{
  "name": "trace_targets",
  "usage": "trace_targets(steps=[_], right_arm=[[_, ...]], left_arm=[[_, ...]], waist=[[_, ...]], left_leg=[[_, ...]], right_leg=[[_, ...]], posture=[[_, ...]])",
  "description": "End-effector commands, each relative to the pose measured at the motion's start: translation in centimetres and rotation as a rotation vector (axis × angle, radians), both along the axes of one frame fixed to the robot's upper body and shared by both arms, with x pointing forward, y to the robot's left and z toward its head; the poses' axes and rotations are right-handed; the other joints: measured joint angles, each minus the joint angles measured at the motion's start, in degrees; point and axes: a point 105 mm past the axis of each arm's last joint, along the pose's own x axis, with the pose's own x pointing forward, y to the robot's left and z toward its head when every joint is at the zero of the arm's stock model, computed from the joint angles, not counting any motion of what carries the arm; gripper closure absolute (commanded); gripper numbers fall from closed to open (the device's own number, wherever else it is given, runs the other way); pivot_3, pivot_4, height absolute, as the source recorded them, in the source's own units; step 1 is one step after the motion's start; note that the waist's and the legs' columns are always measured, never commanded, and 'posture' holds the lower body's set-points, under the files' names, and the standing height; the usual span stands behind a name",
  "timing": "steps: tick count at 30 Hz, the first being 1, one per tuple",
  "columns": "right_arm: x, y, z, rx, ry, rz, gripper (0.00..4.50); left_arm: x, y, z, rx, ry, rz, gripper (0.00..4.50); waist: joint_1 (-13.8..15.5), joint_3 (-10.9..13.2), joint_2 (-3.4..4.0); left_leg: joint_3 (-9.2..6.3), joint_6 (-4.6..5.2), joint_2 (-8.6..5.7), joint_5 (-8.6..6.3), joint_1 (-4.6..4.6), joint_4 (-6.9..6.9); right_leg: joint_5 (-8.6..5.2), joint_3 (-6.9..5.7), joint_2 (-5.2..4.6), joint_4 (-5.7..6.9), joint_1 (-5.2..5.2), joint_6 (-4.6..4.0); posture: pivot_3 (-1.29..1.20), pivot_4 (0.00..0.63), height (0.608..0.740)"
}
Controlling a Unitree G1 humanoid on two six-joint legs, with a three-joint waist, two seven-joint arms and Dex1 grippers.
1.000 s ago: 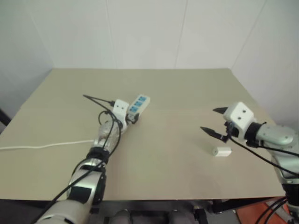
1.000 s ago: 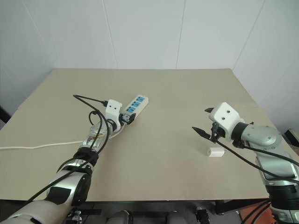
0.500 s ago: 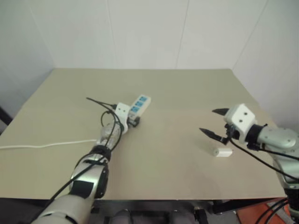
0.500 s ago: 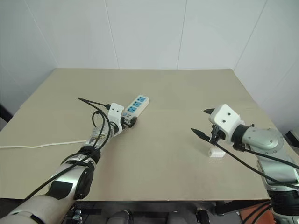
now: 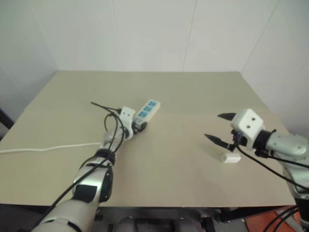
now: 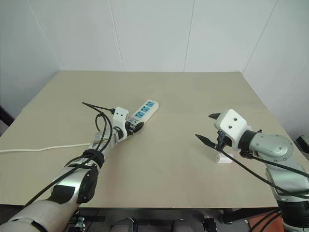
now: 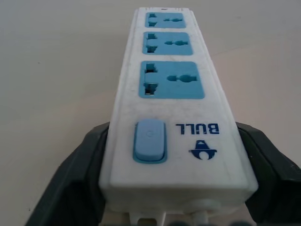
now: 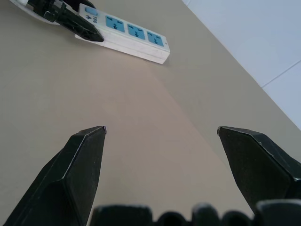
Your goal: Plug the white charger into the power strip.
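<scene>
Power strip [image 6: 143,110] is the landmark on the beige bench [image 6: 164,92]: a long white bar with three blue socket panels, lying flat left of the bench's middle, its far end angled away and to the right. A thin white cord [image 6: 43,148] trails from its near end toward the bench's left edge. The left pincer [image 6: 133,125] sits at that near end, pinching the power strip by its long sides beside the pale blue switch [image 7: 150,140], one black finger [image 7: 77,172] against each side wall. The right pincer [image 6: 206,128] hangs well to the right of the power strip, above the bench, its two black pointed fingers [image 8: 77,167] spread wide with nothing between them. White charger [image 5: 230,157], a small rounded block, lies on the bench well apart from the power strip, toward the right edge, just below and beside the right pincer and not touched by it.
</scene>
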Motion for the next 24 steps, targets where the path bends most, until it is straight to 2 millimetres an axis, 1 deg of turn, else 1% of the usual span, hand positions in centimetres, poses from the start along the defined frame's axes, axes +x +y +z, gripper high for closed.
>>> trace_targets(steps=[1,6,9,14,19,24], right_arm=[[-0.5,-0.3,1.7,-0.004,-0.06,-0.012,0.0],[-1.1,-0.9,1.8,-0.007,-0.061,-0.029,0.0],[-1.0,-1.1,1.7,-0.008,-0.06,-0.038,0.0],[-1.0,-0.9,1.6,-0.002,-0.06,-0.039,0.0],[-1.2,-1.1,1.3,0.003,-0.052,-0.049,0.0],[-1.4,-1.4,1.0,0.002,-0.042,-0.057,0.0]], left_arm=[[-0.4,-1.2,-0.4,-0.021,0.035,-0.072,1.2],[-0.9,-1.9,-0.4,-0.012,0.031,-0.144,1.2],[-1.7,-2.8,-0.1,0.018,0.001,-0.267,1.2],[-3.6,-3.8,0.7,0.038,-0.046,-0.514,1.2],[-5.6,-4.1,1.8,0.038,-0.092,-0.719,1.2],[-8.0,-4.1,2.4,0.087,-0.15,-0.897,1.2]], waist=[[0.1,0.0,0.0],[0.49,0.0,0.0],[0.59,0.0,0.0],[0.72,0.0,0.01],[0.68,0.0,0.01],[0.56,0.0,0.01]], left_leg=[[0.0,0.0,0.0,0.0,0.0,0.0],[-0.01,0.0,-0.01,0.0,-0.01,0.01],[0.0,0.0,-0.01,0.0,0.0,0.01],[0.0,0.0,-0.01,0.0,-0.03,0.0],[-0.01,0.0,0.0,0.0,-0.06,0.01],[0.0,0.01,0.01,0.0,-0.11,0.01]], right_leg=[[0.0,0.0,0.0,0.0,0.0,0.0],[0.0,0.0,0.0,0.0,0.0,-0.01],[0.0,-0.01,0.0,0.01,0.0,0.0],[0.1,-0.01,0.0,-0.02,-0.01,-0.17],[0.12,-0.02,0.0,-0.02,-0.03,-0.21],[0.14,-0.01,0.0,-0.02,-0.06,-0.25]], posture=[[0.0,0.15,0.74],[0.0,0.15,0.74],[0.0,0.15,0.74],[0.0,0.15,0.74],[0.0,0.15,0.74],[0.0,0.15,0.74]])
